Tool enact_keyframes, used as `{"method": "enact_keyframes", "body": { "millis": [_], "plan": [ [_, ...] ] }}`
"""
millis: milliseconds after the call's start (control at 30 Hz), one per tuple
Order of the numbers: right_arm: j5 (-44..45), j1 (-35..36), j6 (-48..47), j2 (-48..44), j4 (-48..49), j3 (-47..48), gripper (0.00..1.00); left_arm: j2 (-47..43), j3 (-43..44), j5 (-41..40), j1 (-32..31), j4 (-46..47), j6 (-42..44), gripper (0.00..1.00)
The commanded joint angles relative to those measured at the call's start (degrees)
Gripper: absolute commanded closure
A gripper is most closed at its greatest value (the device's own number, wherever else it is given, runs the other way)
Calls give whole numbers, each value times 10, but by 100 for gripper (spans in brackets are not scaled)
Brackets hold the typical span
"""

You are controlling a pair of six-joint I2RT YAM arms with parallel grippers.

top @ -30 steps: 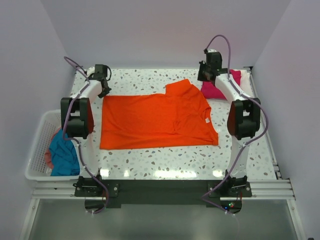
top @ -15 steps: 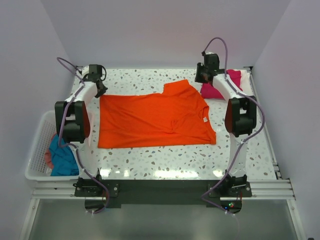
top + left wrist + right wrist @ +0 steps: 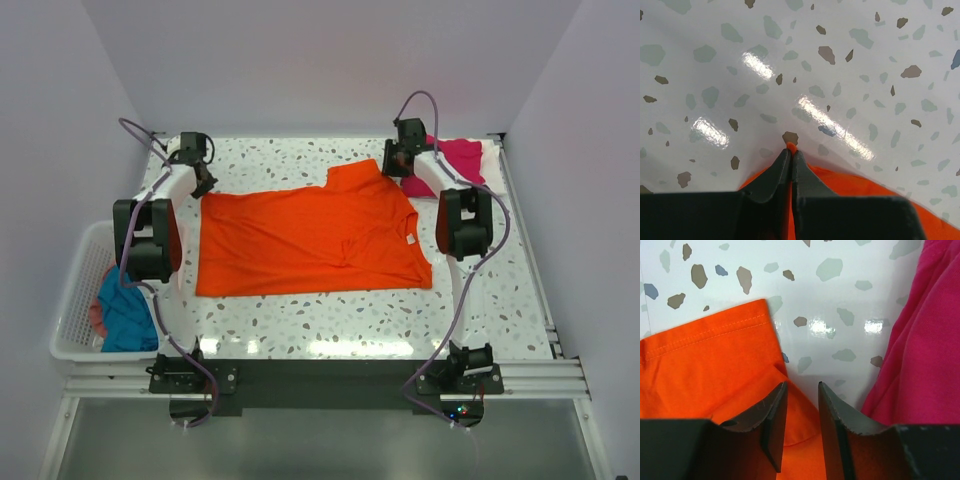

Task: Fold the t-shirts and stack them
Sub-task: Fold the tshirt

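Smoothly spread, the soft orange t-shirt (image 3: pixel 310 240) is pinched by left end effector (image 3: pixel 791 150); right end effector (image 3: pixel 801 386) stands parted.

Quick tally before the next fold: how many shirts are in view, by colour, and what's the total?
Orange t-shirt: 1, spread flat
Magenta t-shirt: 1, at the far right
Teal-blue t-shirt: 1, in the basket
Salmon-pink t-shirt: 1, in the basket
White: only a pale edge beside the magenta one, too little to tell
Total: 4 clearly seen
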Motion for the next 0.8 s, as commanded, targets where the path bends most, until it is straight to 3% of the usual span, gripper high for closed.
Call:
{"method": "enact_keyframes", "body": {
  "millis": [0,467,767],
  "plan": [
    [-15,2,1,-5,1,13,66,3,8,4,5,25,10,100],
    [-27,2,18,-40,18,-47,100,3,3,8,5,24,10,100],
    [-7,-7,31,-124,49,-76,100,-20,2,-3,6,21,11,100]
  ]
}}
